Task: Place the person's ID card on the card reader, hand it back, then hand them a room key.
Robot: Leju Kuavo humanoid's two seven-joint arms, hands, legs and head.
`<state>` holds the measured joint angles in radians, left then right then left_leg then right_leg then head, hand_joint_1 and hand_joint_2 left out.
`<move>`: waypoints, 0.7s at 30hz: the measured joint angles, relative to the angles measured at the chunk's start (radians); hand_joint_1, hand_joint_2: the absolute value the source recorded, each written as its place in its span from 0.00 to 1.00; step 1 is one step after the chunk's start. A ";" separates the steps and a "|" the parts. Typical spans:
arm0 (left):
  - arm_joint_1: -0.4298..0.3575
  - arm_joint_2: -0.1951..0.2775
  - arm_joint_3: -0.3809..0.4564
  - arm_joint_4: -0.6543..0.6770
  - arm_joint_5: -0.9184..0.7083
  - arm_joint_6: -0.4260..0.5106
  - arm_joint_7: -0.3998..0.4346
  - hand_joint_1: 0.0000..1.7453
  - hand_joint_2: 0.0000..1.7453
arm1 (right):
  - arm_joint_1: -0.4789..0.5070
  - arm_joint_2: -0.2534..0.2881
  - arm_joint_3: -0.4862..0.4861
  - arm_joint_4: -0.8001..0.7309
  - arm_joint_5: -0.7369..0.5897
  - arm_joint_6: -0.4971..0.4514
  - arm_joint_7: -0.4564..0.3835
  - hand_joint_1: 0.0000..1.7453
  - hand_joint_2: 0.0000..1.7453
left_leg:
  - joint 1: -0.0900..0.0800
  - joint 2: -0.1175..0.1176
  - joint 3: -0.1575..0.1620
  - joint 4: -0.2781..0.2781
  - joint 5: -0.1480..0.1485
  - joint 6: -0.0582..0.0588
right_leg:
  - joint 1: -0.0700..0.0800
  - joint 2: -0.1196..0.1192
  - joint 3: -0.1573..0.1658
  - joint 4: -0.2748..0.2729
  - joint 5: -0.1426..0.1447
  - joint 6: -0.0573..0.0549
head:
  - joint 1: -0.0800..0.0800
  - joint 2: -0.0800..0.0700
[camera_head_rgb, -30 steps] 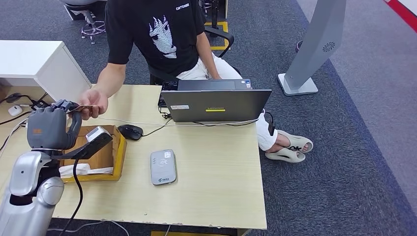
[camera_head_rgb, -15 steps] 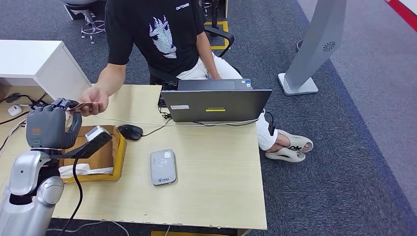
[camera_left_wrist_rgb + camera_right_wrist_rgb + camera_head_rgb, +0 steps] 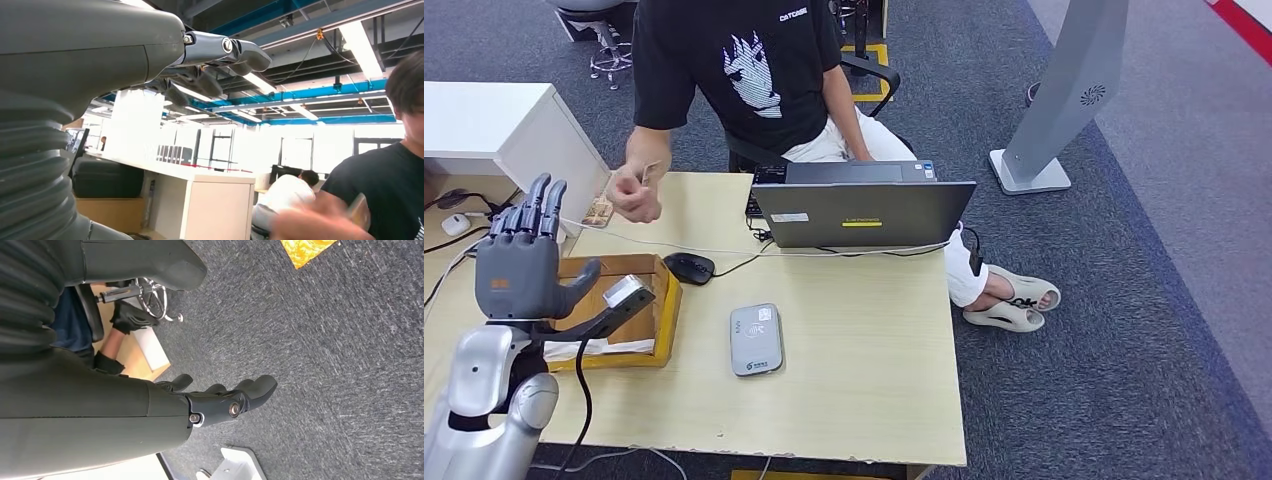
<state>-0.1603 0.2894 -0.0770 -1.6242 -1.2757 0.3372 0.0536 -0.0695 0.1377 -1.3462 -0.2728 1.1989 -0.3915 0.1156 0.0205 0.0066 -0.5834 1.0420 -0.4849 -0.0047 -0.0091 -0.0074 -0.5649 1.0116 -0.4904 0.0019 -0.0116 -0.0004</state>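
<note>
Above the wooden box [image 3: 659, 300] at the surface's [image 3: 864, 390] near-left corner, the left hand [image 3: 521, 262] is raised with fingers [image 3: 542, 205] spread straight up, holding nothing. The card [image 3: 651, 171] sits pinched in the person's hand [image 3: 632, 196], well clear of the robot. The right hand [image 3: 220, 399] hangs over the carpet, fingers loosely apart, nothing in it. The room key is the remaining step, by my read. The risk: whatever lies in the box is hard to make out, so a reach could pinch the wrong thing, or the wrist camera bracket [image 3: 614, 300] could catch the box wall. The card reader [image 3: 756, 340] and mouse [image 3: 689, 267] lie near enough to get knocked
</note>
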 joint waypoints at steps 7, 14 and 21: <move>0.002 -0.007 0.002 0.008 0.002 0.000 -0.002 0.00 1.00 | 0.000 0.000 0.001 0.000 0.002 0.000 0.000 0.00 1.00 | 0.000 0.000 0.000 0.000 0.000 0.000 | 0.000 0.000 0.000 0.000 0.000 0.000 | 0.000 0.000; 0.065 -0.012 0.001 -0.011 0.078 -0.069 -0.067 0.00 1.00 | 0.001 0.000 0.000 0.000 -0.016 -0.001 0.002 0.00 1.00 | 0.000 0.001 0.000 0.000 0.000 0.000 | 0.000 0.001 0.000 0.000 0.000 0.000 | 0.000 0.000; 0.165 -0.013 -0.016 -0.076 0.106 -0.103 -0.093 0.00 1.00 | 0.004 0.003 -0.007 0.000 -0.025 -0.003 0.003 0.00 1.00 | 0.000 0.001 0.000 0.000 -0.001 0.000 | 0.000 0.001 -0.001 0.000 0.000 0.000 | 0.000 0.000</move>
<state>0.0043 0.2762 -0.0933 -1.6999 -1.1693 0.2343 -0.0393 -0.0658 0.1404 -1.3529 -0.2728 1.1735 -0.3948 0.1186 0.0204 0.0075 -0.5838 1.0419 -0.4854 -0.0048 -0.0091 -0.0065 -0.5658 1.0115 -0.4906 0.0020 -0.0115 -0.0004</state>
